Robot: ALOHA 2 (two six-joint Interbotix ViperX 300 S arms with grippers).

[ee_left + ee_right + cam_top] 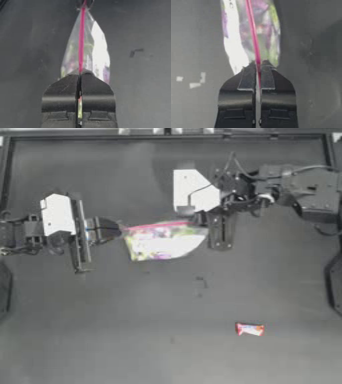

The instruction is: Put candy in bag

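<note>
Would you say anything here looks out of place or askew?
Nothing looks damaged or spilled. The bag is stretched between the left gripper and right gripper, each shut on an end of its pink strip, so its mouth looks closed. The candy lies alone on the table, far from the bag.

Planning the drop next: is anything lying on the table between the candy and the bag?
Nothing visible does. The candy lies alone on bare table, apart from the bag. But the left gripper and right gripper both pinch its pink strip, so neither is free.
</note>
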